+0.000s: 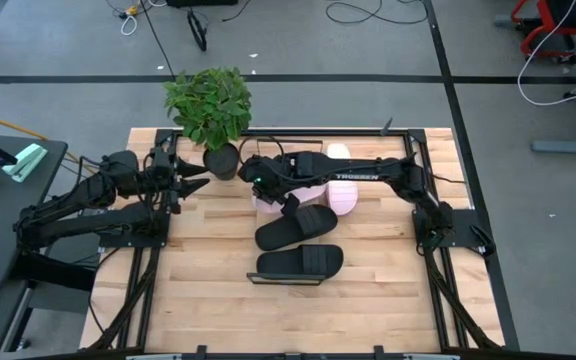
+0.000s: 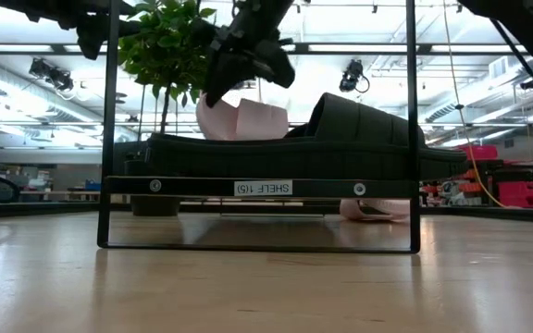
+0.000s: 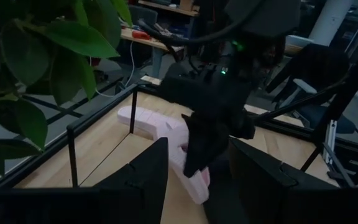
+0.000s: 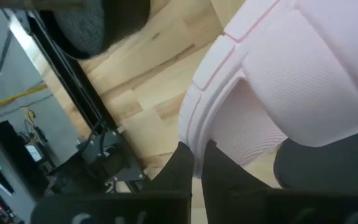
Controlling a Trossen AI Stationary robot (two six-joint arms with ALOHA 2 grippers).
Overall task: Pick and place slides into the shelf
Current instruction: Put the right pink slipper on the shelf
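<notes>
The right gripper pinches a pink slide's sole edge — fingers nearly together — left gripper spread, idle.

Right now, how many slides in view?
4. Two black: both on the shelf. Two pink: one in the right gripper, one beside it.

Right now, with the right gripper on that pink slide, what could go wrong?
1. The right gripper is shut on just the thin sole edge of the pink slide; the hold looks small, so it might twist or slip.
2. The black slides lie directly below it; a drop could land on them.
3. The left gripper waits open by the potted plant, near the right arm's path; contact seems possible.
</notes>
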